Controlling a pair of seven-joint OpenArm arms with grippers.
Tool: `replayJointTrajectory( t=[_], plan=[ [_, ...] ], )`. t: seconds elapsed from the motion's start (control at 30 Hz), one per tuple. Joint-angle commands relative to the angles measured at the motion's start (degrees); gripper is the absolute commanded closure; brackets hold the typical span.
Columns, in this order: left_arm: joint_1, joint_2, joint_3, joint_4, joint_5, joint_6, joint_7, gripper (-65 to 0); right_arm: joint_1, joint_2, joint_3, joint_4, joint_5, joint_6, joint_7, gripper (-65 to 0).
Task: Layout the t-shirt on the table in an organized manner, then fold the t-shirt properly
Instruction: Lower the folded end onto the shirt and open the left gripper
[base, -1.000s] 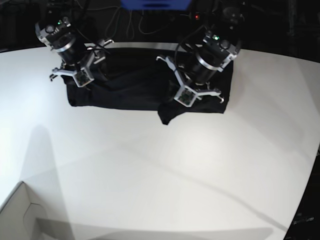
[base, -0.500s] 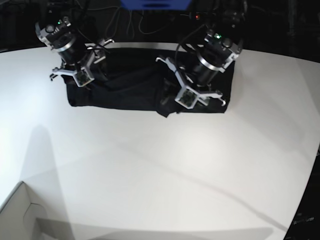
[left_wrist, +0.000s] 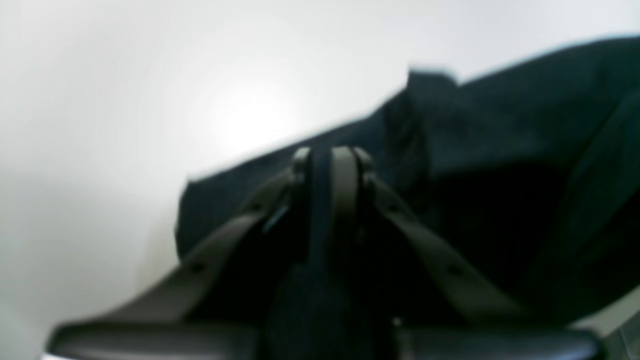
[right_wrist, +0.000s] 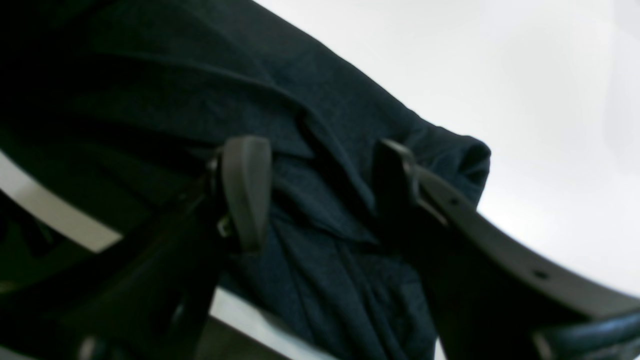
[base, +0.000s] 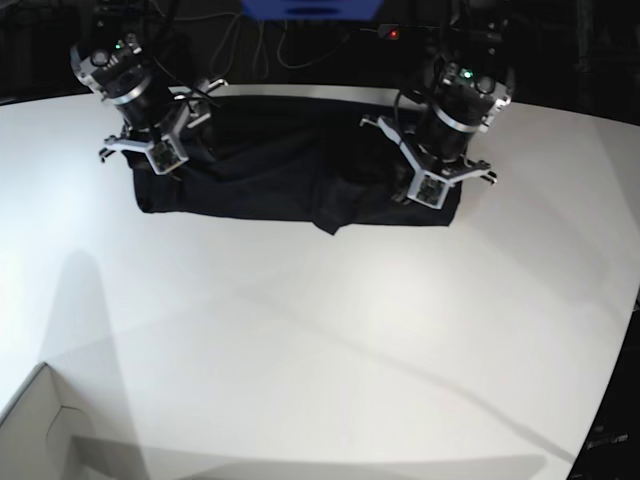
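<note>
Your t-shirt (base: 270, 175) lies bunched along the table's (base: 320, 340) far edge, folding unfinished; left gripper (left_wrist: 327, 162) nearly shut above the cloth, right gripper (right_wrist: 320, 190) gaping.

Bare table (base: 320, 350) lies open before the t-shirt (base: 270, 170).

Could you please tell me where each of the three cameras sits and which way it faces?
Base: high, facing the arms, looking down on the large white table; both arms show.
Left wrist: on the left arm, looking along its shut left pincer at the wrinkly black fabric t-shirt.
Right wrist: on the right arm, looking between the open right pincer fingers at the shirt.
Shared: all three views show the shirt and table.
</note>
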Motion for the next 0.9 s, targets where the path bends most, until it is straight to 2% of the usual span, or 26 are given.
replayJointTrajectory(
  t=[0.0,0.23,0.4,0.6,0.73,0.87],
  plan=[
    [0.3,0.0,0.4,0.7,-0.2,-0.1,-1.6,-1.5,0.1,0.1,0.1,0.9,0.7,-0.1,1.4,-32.9],
    [1.1,0.0,2.1,-3.6,-0.7,-0.3,-1.6,-0.2,0.1,0.1,0.1,0.9,0.7,-0.1,1.4,-32.9],
    [1.1,-2.8,13.2,-2.1,-0.7,-0.3,-1.8,-0.2,0.2,0.1,0.1,0.9,0.7,-0.1,1.4,-32.9],
    [-0.8,-3.7,24.1,-1.8,-0.7,-0.3,-2.0,-0.2,0.2,0.1,0.1,0.9,0.7,-0.1,1.4,-32.9],
    [-0.7,-3.7,24.5,-0.3,-0.7,-0.3,-1.8,-0.1,0.1,0.1,0.3,0.9,0.7,-0.1,1.4,-32.9],
    [0.0,-6.1,22.2,3.9,-0.7,-0.3,-1.9,-0.1,0.1,-0.9,2.9,0.9,0.7,-0.1,1.4,-33.3]
  ],
)
